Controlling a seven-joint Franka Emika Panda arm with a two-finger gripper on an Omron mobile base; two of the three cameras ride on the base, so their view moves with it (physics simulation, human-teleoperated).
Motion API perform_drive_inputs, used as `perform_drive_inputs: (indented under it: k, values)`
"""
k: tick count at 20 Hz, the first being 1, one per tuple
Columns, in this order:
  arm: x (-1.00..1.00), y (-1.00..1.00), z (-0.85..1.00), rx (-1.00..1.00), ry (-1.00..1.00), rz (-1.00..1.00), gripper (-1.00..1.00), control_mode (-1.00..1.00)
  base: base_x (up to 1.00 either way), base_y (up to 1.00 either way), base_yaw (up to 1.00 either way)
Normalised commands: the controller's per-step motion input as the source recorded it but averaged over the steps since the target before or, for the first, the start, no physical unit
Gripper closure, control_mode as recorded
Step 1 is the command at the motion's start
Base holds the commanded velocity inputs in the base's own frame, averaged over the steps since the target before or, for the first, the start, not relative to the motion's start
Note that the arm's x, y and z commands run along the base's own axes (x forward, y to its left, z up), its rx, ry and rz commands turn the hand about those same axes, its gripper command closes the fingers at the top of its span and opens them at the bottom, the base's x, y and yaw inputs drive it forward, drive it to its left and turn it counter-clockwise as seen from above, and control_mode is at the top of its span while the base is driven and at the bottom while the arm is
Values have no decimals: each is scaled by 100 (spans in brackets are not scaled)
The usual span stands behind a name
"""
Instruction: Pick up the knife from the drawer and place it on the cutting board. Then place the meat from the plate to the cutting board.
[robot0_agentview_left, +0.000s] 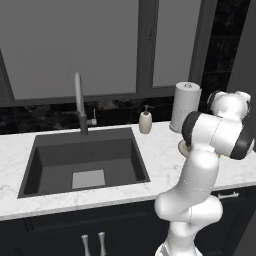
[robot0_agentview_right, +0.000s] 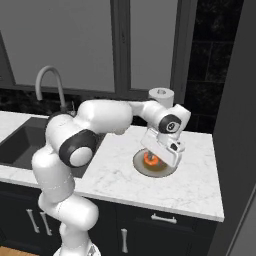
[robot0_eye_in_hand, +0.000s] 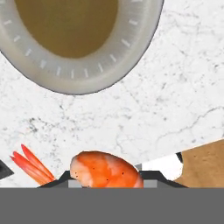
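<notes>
**Shrimp held at the gripper above the plate**

The landmark here is the plate (robot0_agentview_right: 159, 167), a round grey-rimmed dish with a brown centre, resting on the white marble counter (robot0_agentview_right: 195, 185) to the right of the dark sink (robot0_agentview_left: 85, 160).

In the right base view the white arm reaches across the counter and the gripper (robot0_agentview_right: 151, 159) hangs directly over the plate, pointing down. An orange-red piece, the meat (robot0_agentview_right: 149, 158), shows just beneath the hand, over the plate's brown centre; from this angle it cannot be told whether it touches the dish or is lifted off it.

In the hand view the meat (robot0_eye_in_hand: 105, 169) reads as a curved shrimp with a fanned orange tail, sitting right at the bottom between the dark finger tips. The jaws look narrowed around it, holding it. The plate (robot0_eye_in_hand: 131, 57) lies beyond it in this view, with bare marble between the two, so the shrimp appears raised clear of the dish. A brown wooden corner, apparently the floor beyond the counter's edge, shows at the lower right, apart from the plate.

Behind the plate, toward the window, stands a paper towel roll (robot0_agentview_left: 185, 106); a soap dispenser (robot0_agentview_left: 145, 121) and the faucet (robot0_agentview_left: 80, 102) sit further along, near the sink.
</notes>
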Motion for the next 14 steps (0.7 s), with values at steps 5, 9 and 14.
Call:
perform_drive_inputs:
  k: [5,9,14]
  values:
    - [-26,52,57,0,-12,-1,100,-100,0,0,0]
    - [-1,50,58,0,-5,0,100,-100,0,0,0]
    - [0,65,48,0,0,-1,100,-100,0,0,0]
